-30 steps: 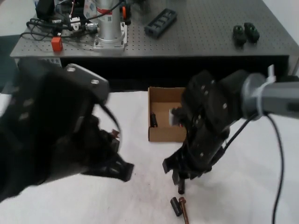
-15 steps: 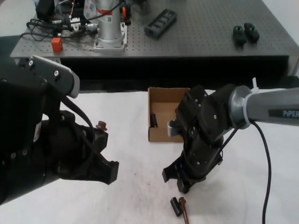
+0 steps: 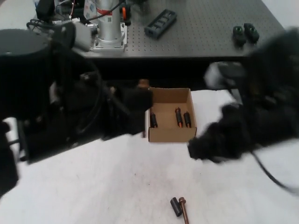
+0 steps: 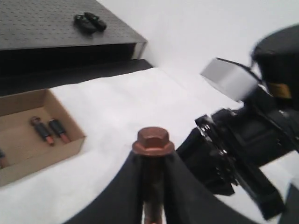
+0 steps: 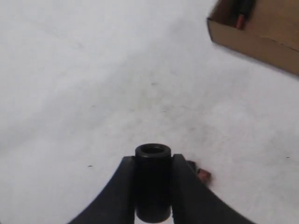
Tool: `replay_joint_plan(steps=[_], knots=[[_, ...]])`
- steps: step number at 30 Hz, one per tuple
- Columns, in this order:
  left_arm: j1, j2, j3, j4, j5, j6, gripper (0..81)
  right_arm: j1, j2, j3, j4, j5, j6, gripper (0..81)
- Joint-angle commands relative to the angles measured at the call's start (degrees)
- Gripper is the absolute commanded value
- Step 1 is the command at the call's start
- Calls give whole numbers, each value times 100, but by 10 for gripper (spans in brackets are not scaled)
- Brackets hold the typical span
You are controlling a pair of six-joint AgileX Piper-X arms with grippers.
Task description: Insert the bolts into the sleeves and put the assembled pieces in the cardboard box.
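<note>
My left gripper is shut on a copper bolt with its hex head up; in the high view that bolt hangs just left of the cardboard box. My right gripper is shut on a black sleeve, bore facing out, above the white cloth. In the high view this gripper is a blur to the right of the box's front. Three assembled pieces lie in the box. A loose sleeve and a loose bolt lie side by side on the cloth near the front edge.
Behind the cloth stands a dark perforated bench with a metal post, cables, an orange block and small black parts. White cloth covers the work area. The right arm sits close to the left gripper.
The right gripper took a sleeve off the cloth and swung up and to the right. The left arm carried its bolt up toward the box. The box's inside is now uncovered.
</note>
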Motion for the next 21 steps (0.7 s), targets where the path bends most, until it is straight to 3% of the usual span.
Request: replay_joint_plan(steps=[1, 7, 21], knots=[[44, 726, -14, -1697, 1200, -1168, 7, 4, -990, 762, -288, -502, 353, 11], [44, 1205, -14, -2517, 1747, -1752, 7, 4, -1935, 2019, -1737, -1591, 1500, 11], [44, 1341, -14, -2568, 2109, -2064, 7, 4, -952, 2238, -4851, -2680, 2668, 11]])
